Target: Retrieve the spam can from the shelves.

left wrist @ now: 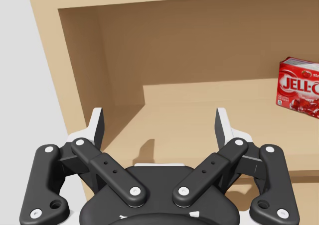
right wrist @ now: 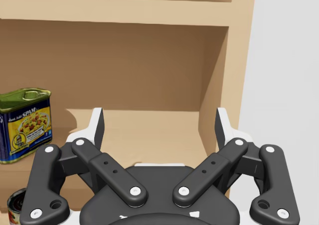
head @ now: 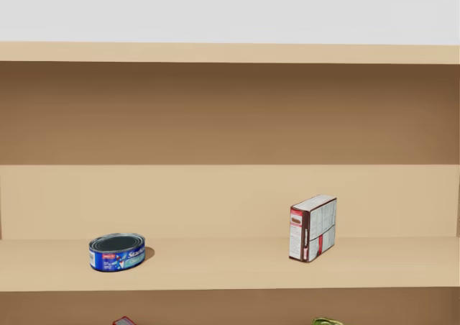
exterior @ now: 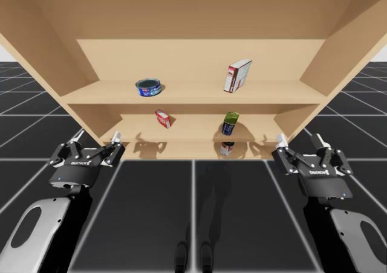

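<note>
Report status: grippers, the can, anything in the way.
Left gripper open, right gripper open, both outside the shelves. Green-topped blue-yellow can on middle shelf, untouched, nearer right gripper. Red box apart on same shelf; small round can one shelf below.

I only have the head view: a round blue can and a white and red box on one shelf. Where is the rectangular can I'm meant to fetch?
Observer: One level down. The blue and yellow rectangular can, green on top, stands upright on the middle shelf, roughly beneath the white and red box.
Operator: Is the right gripper ready to go for it?
Observer: The right gripper is open with nothing between its fingers. In its wrist view the can stands ahead of it and off to one side.
</note>
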